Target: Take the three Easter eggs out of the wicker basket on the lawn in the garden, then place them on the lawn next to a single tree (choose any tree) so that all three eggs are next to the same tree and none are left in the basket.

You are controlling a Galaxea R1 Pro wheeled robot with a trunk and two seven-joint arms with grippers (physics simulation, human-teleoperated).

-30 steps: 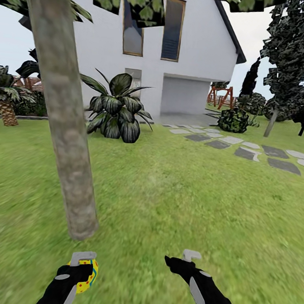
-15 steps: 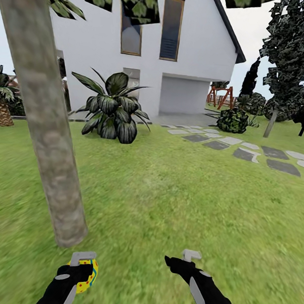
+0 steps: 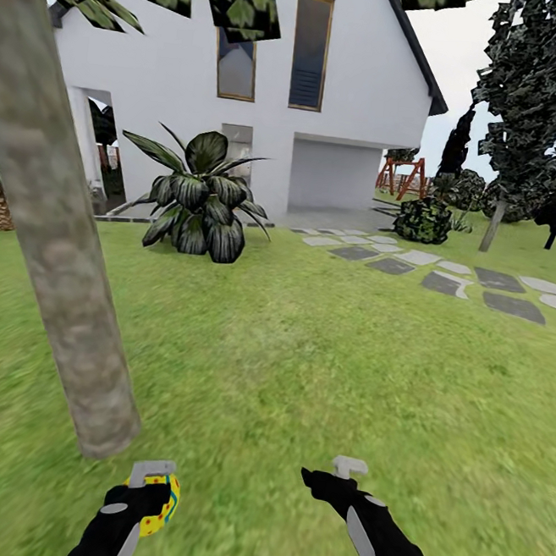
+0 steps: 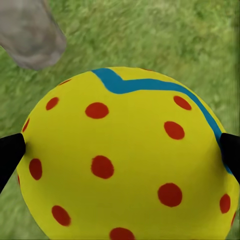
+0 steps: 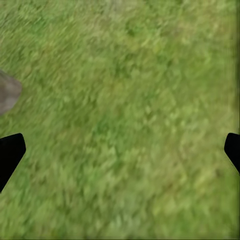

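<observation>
One Easter egg (image 3: 164,503), yellow with red dots and a blue-green zigzag band, is held in my left gripper (image 3: 152,489) low over the lawn (image 3: 321,359). The left wrist view shows the egg (image 4: 125,160) squeezed between the two dark fingertips (image 4: 9,152). The tree (image 3: 60,248), with a thick mottled grey-brown trunk, meets the grass just left of and beyond that gripper. My right gripper (image 3: 340,475) hangs open over bare grass, its fingertips (image 5: 10,155) far apart. The wicker basket is out of view.
A low broad-leaved dark plant (image 3: 201,198) stands ahead before the white house (image 3: 356,81). A grey stepping-stone path (image 3: 447,283) crosses at the right, with dark conical trees (image 3: 542,99) behind it. Open grass stretches ahead and to the right.
The whole picture has shifted as the camera moved: the trunk now sits further left and lower in view. Both grippers keep their pose, the left one still holding the egg.
</observation>
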